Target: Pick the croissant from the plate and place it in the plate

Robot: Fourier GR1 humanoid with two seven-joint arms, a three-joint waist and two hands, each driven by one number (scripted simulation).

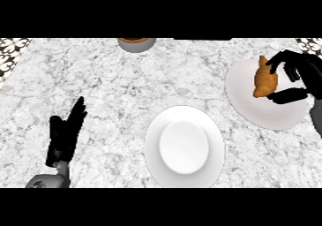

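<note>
Two white plates are standing on the marble surface (91, 75): the near plate (184, 176) at 6 o'clock, the far plate (267, 114) at 2 o'clock. One croissant (263, 78) is lying on the far plate, and the right hand (309, 73) is curling fingers and thumb round it. The left hand (64, 134) is resting at 8 o'clock, fingers straight. One grey container (136, 44) is showing at 12 o'clock.

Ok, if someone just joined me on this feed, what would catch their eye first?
Most likely the brown croissant on the white plate at the right, with the right hand curling its fingers and thumb round it. Next comes the second white plate in the middle towards the front edge, and the left hand resting open at the lower left, fingers up.
</note>
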